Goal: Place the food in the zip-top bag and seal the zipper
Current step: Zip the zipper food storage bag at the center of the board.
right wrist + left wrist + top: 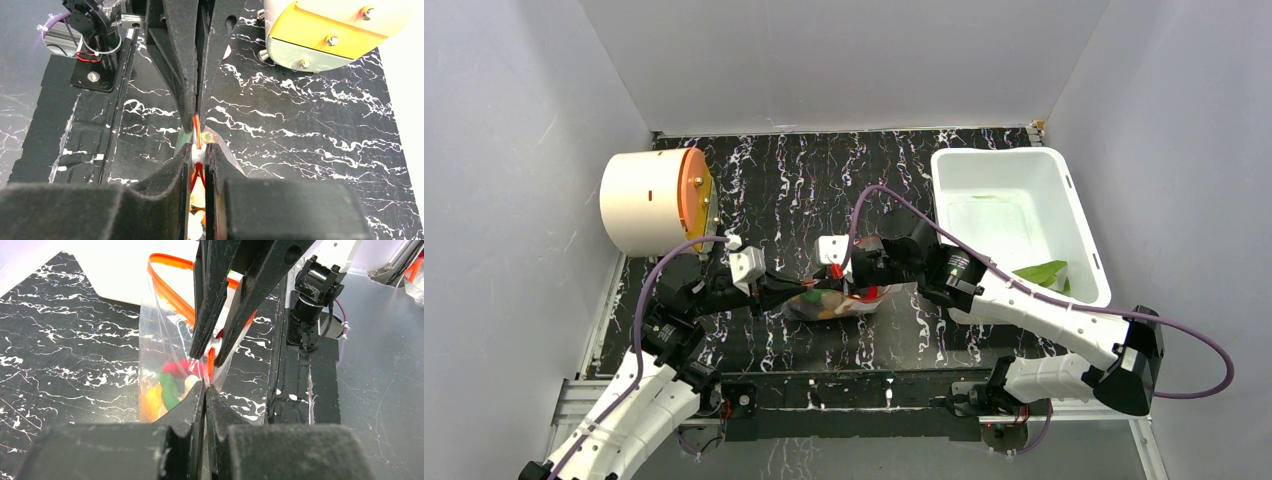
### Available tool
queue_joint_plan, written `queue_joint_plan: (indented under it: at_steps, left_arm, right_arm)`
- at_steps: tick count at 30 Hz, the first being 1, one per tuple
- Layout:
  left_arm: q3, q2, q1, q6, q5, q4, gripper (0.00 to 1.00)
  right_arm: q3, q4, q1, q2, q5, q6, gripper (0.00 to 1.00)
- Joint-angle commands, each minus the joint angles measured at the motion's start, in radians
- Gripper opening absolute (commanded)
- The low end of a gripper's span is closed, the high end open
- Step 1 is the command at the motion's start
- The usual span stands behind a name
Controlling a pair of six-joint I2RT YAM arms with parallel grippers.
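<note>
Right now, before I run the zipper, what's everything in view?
zip-top bag: 1, clear, mat centre
zipper: 1, orange-red, along bag's mouth
toy foods: several, red, green, orange, pale, inside bag
cylinder: 1, cream with orange end, far left
bin: 1, white, far right
leafy piece: 1, green, in bin
table mat: 1, black, white-veined, under everything
left gripper: 1, black, shut on zip-top bag
right gripper: 1, black, shut on zipper

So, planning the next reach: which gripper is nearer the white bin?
Right. The right gripper pinches the bag on the side toward the bin; the left gripper holds its far side.
</note>
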Motion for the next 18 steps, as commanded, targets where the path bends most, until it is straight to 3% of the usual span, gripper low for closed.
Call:
queue_joint_plan:
  at_steps: [1, 18]
  left_arm:
    - [-0.01, -0.03, 0.002, 0.018, 0.006, 0.008, 0.0]
    - [-0.005, -0.046, 0.002, 0.037, -0.001, -0.029, 0.0]
  right_arm:
    - [0.031, -0.074, -0.011, -0.044, 0.086, -0.031, 0.03]
    - [0.017, -0.155, -0.01, -0.106, 0.171, -0.069, 0.0]
